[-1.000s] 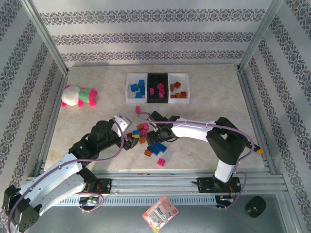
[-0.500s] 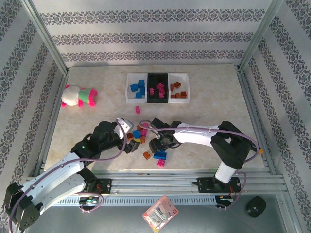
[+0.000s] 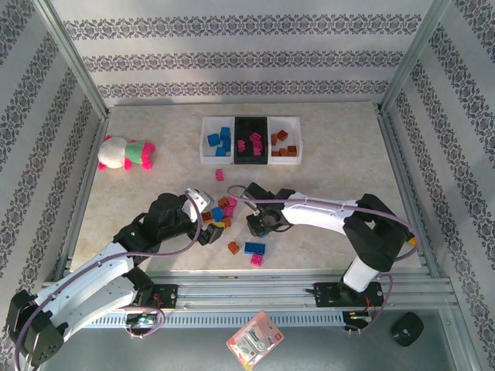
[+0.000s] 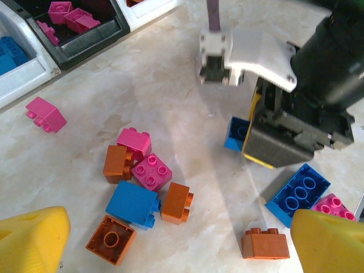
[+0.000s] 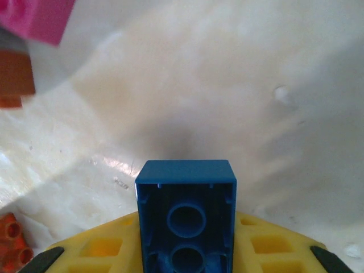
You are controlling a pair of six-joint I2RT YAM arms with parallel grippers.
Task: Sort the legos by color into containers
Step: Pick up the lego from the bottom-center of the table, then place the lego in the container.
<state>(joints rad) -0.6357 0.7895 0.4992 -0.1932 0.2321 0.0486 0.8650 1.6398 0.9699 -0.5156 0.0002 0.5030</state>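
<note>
One blue brick (image 5: 185, 219) sits clamped between the right jaws, over the surface (image 5: 227, 85). Left jaws stand wide open, loose pink, orange and blue bricks (image 4: 151, 172) lying between them.

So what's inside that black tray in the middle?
The black tray holds several pink legos, loosely heaped. Anything lying under them is hidden, so an exact count is unsure.

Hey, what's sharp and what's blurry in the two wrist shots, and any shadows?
Right wrist view: blue brick sharp, soft shadow on the table beyond it, corner pink brick blurred. Left wrist view: loose bricks crisp, its own yellow fingers out of focus.
</note>
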